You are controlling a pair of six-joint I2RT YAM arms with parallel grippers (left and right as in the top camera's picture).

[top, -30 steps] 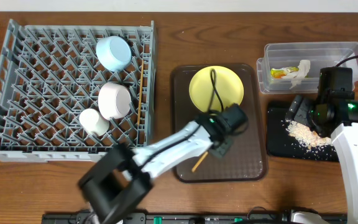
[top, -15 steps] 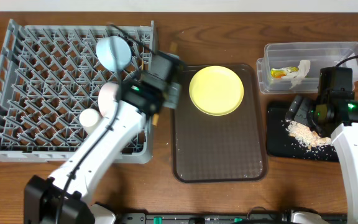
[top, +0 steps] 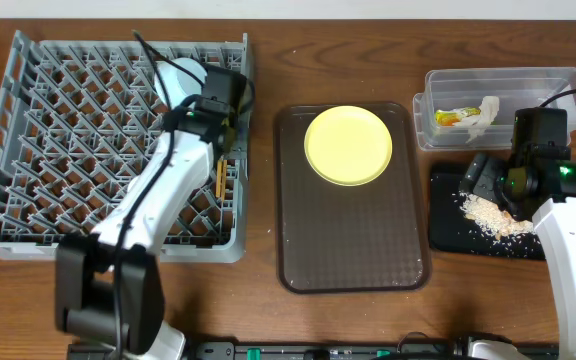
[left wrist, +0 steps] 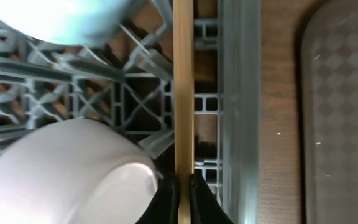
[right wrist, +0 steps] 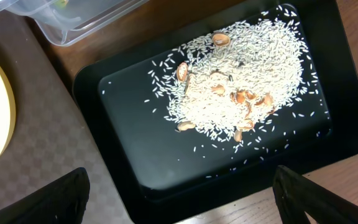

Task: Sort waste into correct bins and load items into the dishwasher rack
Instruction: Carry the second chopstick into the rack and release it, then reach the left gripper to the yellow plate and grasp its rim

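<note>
My left gripper (top: 220, 150) is shut on a wooden chopstick (left wrist: 184, 93) and holds it along the right inner wall of the grey dishwasher rack (top: 28, 150); stick ends show below it (top: 221, 182). The light blue bowl (top: 180, 72) and the white bowl (left wrist: 73, 168) sit in the rack beside it; my arm hides the white cup. The yellow plate (top: 348, 146) lies on the brown tray. My right gripper (top: 483, 178) is open and empty over the black tray (right wrist: 135, 137) with rice scraps (right wrist: 241, 93). The clear tub (top: 558, 80) holds the wrapper (top: 448, 117) and white scrap (top: 483, 112).
The brown serving tray (top: 353, 250) lies between the rack and the black tray, holding only the plate at its far end. The rack's right wall (left wrist: 238, 112) runs close beside the held chopstick. My left arm stretches across the rack's near right part.
My left gripper has carried the chopstick from the brown tray up and left to the rack's right side. The right arm has not moved.
</note>
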